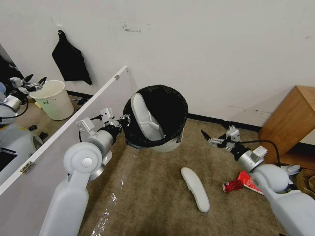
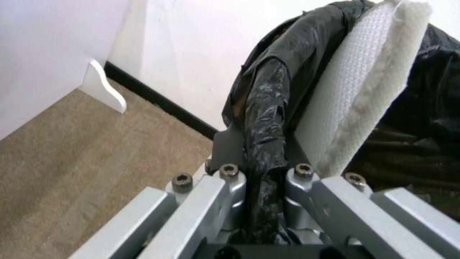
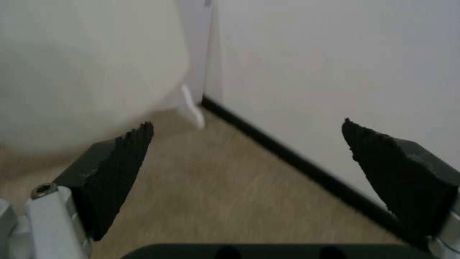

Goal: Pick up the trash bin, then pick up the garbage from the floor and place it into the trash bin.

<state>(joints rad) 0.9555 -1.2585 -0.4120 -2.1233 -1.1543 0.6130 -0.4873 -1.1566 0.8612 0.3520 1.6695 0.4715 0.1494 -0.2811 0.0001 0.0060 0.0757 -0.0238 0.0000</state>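
The left gripper is clamped on only the rim of the trash bin, which may slip; the right gripper is wide open, empty.

Hand agape above carpet

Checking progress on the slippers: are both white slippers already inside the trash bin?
No. One slipper stands in the trash bin held by the left gripper, while the other slipper lies on the floor.

Trash bin base blurred beside the right end effector — litter half-hidden behind its arm.
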